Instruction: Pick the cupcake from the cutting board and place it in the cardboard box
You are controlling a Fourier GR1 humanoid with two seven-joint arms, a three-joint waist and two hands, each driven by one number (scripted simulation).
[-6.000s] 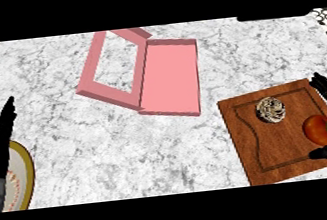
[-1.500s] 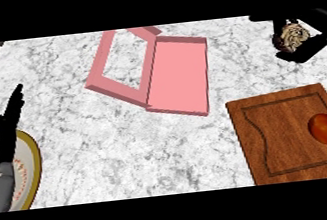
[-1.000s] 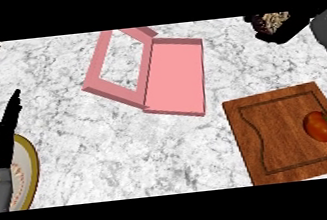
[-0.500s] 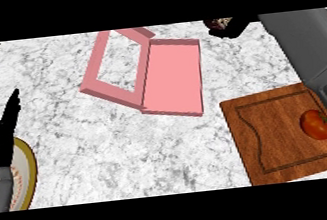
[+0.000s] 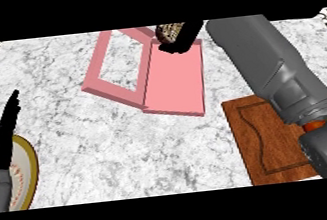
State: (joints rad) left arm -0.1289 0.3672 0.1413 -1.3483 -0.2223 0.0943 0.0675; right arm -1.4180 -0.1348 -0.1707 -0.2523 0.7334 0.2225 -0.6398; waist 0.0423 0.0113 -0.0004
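The right hand (image 5: 181, 38) was curled round the cupcake (image 5: 170, 31), holding it over the far edge of the pink box (image 5: 171, 78), at the top of its solid base and just beside the open frame. Only the cupcake's pale, speckled top showed past the black fingers. The grey right forearm (image 5: 266, 66) ran slantwise from the lower right corner to the box, covering part of the cutting board (image 5: 262, 137) and most of the room on that side.

The box was flat and angular, its lid a thin frame with the desk's marble showing through, its base a plain shallow tray lying beside it. The board was reddish-brown wood with a groove cut just inside its border; a small orange patch (image 5: 314, 125) showed at the forearm's edge, too hidden to name. The desk (image 5: 118, 142) was white marble with grey veins, bare and wide between the box, the board and the plate (image 5: 26, 169), a pale disc with a yellowish rim at the left edge.

The left hand (image 5: 2, 134) rested over the plate, fingers straight and pointing up.

Half a second earlier the cupcake had been farther right, off the box; it had since moved leftward onto it.
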